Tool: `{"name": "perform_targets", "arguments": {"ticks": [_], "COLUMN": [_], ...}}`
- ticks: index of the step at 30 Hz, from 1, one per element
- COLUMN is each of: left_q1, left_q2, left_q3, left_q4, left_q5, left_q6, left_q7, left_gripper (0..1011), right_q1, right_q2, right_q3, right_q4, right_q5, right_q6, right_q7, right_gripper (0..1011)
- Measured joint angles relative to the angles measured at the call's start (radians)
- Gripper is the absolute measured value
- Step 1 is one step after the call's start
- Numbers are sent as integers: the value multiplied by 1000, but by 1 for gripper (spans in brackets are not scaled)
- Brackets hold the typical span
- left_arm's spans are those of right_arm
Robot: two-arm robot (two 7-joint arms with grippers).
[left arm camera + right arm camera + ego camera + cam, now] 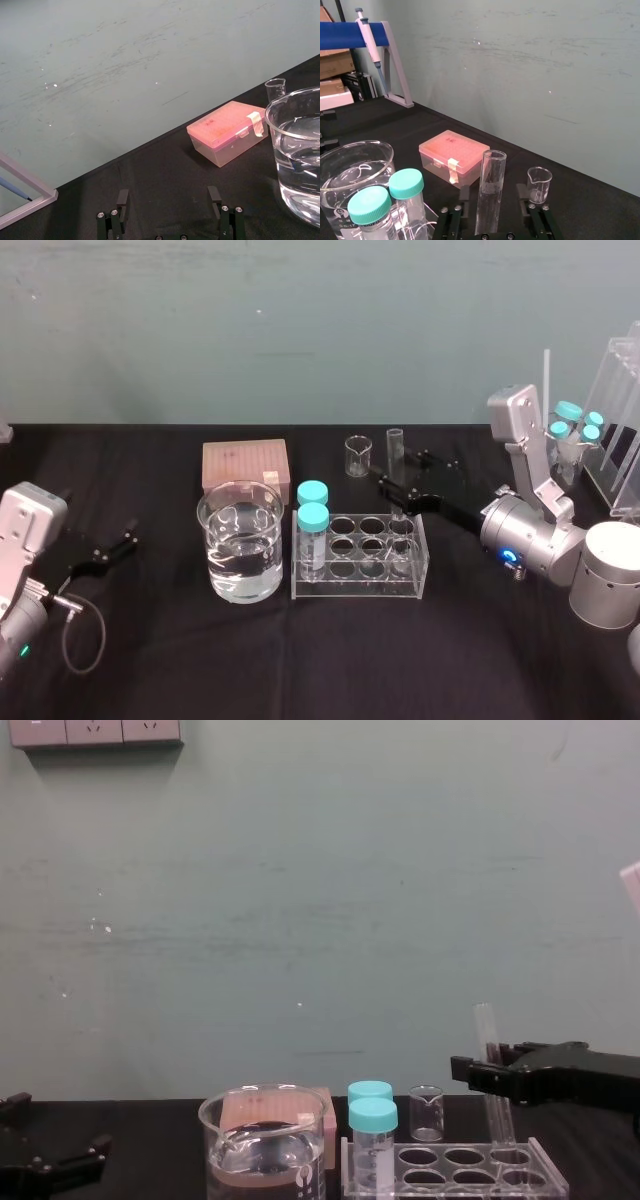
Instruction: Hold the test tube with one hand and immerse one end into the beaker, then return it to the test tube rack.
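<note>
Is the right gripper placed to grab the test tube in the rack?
Likely yes: the right gripper, fingers open, straddles the test tube above the test tube rack; the capped vials stand at the rack's other end. The left gripper sits parked far left.

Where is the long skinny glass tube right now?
In the head view the test tube stands upright at the right end of the test tube rack, between the open fingers of the right gripper, with the tiny beaker just to its left.

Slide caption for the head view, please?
Head view: right gripper open astride the test tube in the test tube rack; beaker of clear liquid beside it; left gripper parked far left.
</note>
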Motion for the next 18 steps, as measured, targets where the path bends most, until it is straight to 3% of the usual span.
{"name": "perform_targets", "arguments": {"ticks": [12, 18], "left_q1": [0, 0], "left_q2": [0, 0], "left_q3": [0, 0], "left_q4": [0, 0], "left_q5": [0, 0], "left_q6": [0, 0], "left_q7": [0, 0], "left_gripper": [1000, 1000], "right_q1": [0, 0], "right_q2": [0, 0], "right_q3": [0, 0], "right_q4": [-1, -1], "right_q5": [1, 1], "right_q6": [0, 0], "right_q7": [0, 0], "right_gripper": [251, 242]}}
